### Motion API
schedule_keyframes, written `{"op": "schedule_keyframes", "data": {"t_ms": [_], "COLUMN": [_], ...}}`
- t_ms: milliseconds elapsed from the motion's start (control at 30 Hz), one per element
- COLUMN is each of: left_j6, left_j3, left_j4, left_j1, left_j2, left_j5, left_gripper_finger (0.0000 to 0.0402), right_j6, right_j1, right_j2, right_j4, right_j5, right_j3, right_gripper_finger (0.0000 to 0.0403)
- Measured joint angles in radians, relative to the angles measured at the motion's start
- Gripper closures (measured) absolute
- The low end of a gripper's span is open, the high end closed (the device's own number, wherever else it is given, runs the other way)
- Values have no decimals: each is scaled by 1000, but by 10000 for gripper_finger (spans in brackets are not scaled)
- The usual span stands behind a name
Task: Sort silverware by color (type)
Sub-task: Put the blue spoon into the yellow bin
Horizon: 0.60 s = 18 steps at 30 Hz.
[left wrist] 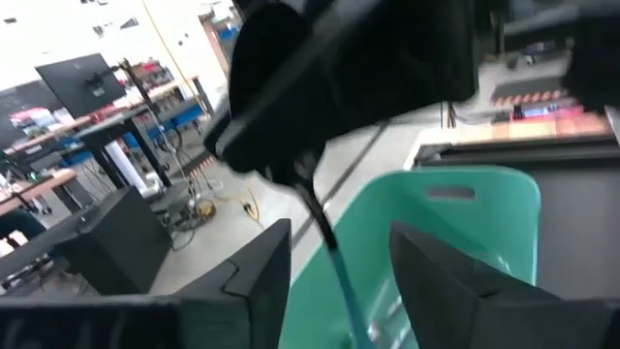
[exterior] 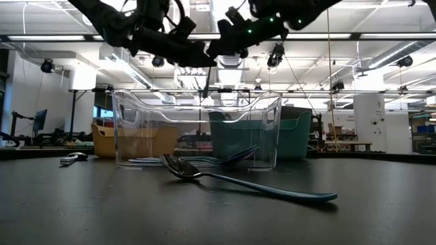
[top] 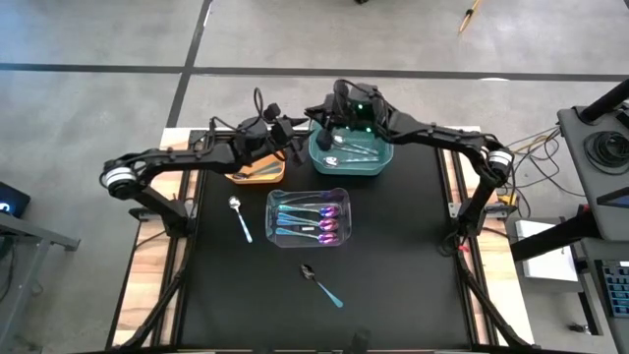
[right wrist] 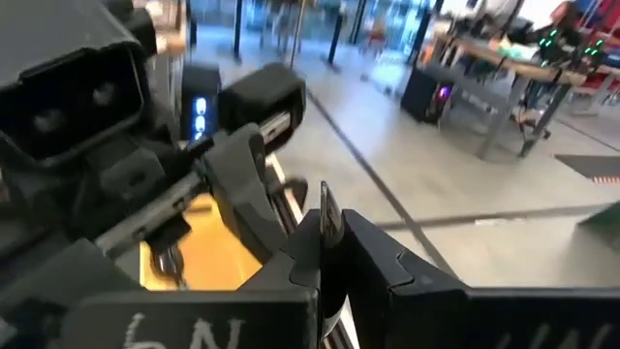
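Note:
A spoon [left wrist: 345, 291] with a thin teal handle hangs in the air at the far middle of the table, over the left rim of the teal bin [top: 378, 169]. My right gripper [right wrist: 325, 228] is shut on its upper end. My left gripper [left wrist: 339, 237] faces it, open, one finger on either side of the hanging handle without touching it. A silver-bowled spoon [top: 239, 216] lies flat on the black mat at the left. A dark-bowled spoon [top: 320, 282] lies flat near the front middle. Several iridescent spoons rest in the clear bin [top: 308, 194]. My right gripper pinches the spoon's dark upper end [left wrist: 308, 184] between its two fingers, which reach in level from the table's right. The spoon shows edge-on between the fingers [right wrist: 323, 215]. It hangs straight down below them, clear of the table and bins.
A yellow bin [top: 257, 175] stands at the far left under my left arm. The teal bin holds several silver spoons. Both arms [exterior: 204, 41] meet high over the far edge. Bare mat lies at the near left and right.

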State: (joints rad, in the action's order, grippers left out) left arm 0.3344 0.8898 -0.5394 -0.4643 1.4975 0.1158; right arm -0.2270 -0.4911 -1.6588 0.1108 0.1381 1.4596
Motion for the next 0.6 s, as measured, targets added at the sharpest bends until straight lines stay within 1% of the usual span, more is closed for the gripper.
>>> {"op": "schedule_keyframes", "data": {"t_ms": [167, 300, 433, 500, 600], "left_j6": [22, 40, 95, 122, 145], "left_j3": [0, -1, -2, -2, -2], "left_j4": [95, 168, 251, 261, 232], "left_j1": [-9, -24, -35, -38, -43], "left_j2": [-36, -88, -153, -184, -225], "left_j5": [1, 2, -10, -64, -188], "left_gripper_finger": [225, 223, 227, 229, 232], "right_j6": [-75, -131, -174, -189, -191], "right_j1": [0, -5, -7, -7, -6], "right_j2": [0, 0, 0, 0, 0], "right_j4": [-179, -301, -379, -396, -398], "right_j5": [-2, 0, 0, 0, 0], "right_j3": [83, 137, 166, 177, 178], "right_gripper_finger": [389, 389, 389, 389, 389]}}
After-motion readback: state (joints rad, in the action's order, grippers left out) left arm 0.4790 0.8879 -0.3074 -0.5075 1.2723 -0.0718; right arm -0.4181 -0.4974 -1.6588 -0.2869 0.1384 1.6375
